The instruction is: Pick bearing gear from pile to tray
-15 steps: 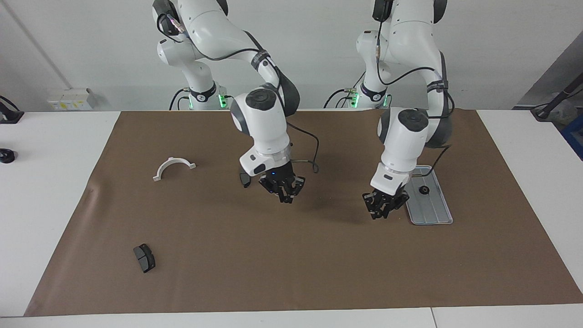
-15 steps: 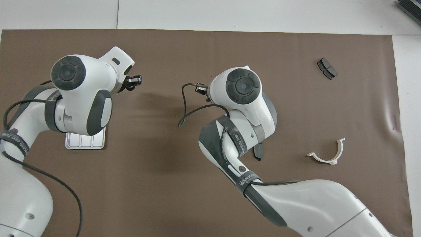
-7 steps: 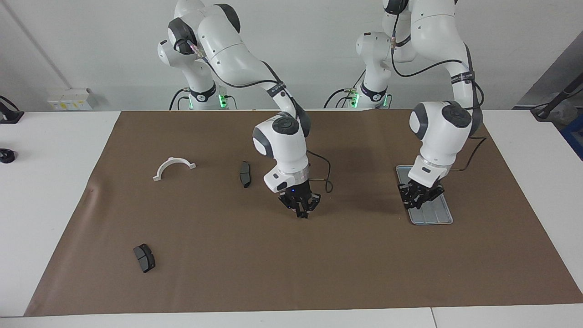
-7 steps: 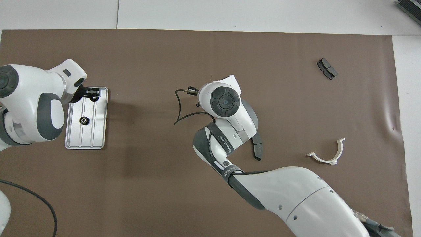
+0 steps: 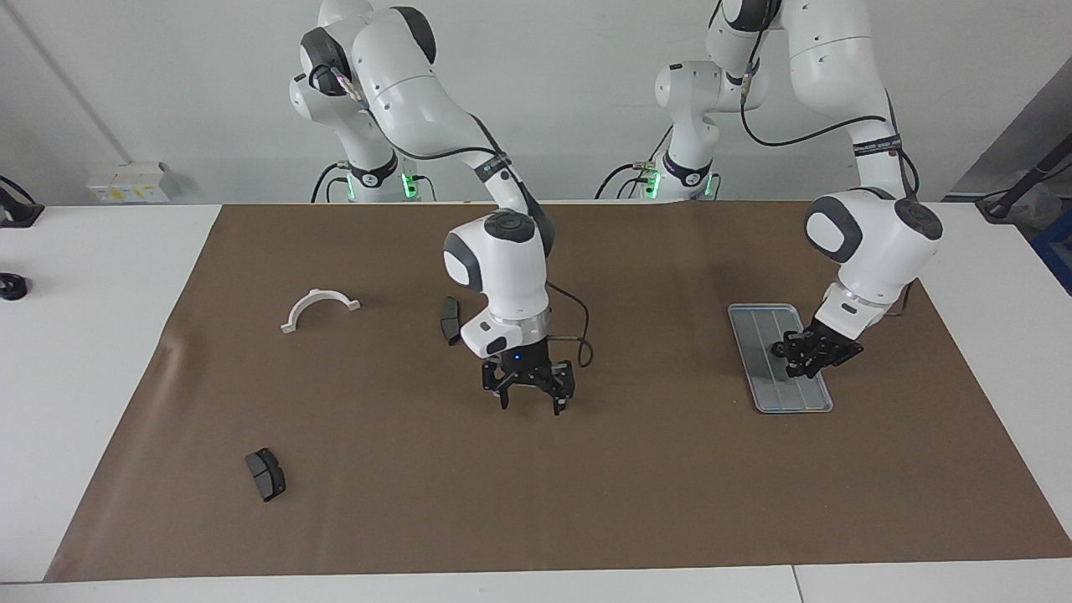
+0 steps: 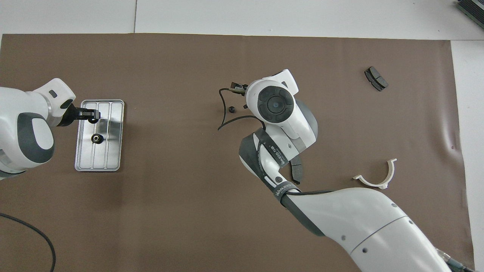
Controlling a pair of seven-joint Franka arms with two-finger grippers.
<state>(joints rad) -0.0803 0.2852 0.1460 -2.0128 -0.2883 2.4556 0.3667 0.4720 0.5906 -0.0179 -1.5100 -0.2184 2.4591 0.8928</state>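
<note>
You are in a robotics lab: two white arms bolted at a white bench (image 5: 100, 352), brown paper mat (image 5: 536, 486) taped flat, bare white wall (image 5: 167, 84), grey wall socket strip (image 5: 130, 182).

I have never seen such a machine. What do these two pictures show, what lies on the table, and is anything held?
These are two white robot arms, each ending in a black two-fingered end effector. One picture is taken from across the table, facing the robots. The other looks down from above the robots' own end.

A brown mat covers the table. On it lie a white half-ring plastic bracket, two dark grey brake pads, and a flat ridged silver-grey metal tray. One small black round gear is already in the tray.

The right end effector hangs open over bare mat near the middle and holds nothing. The left end effector is over the tray. It holds another small black round gear.
</note>
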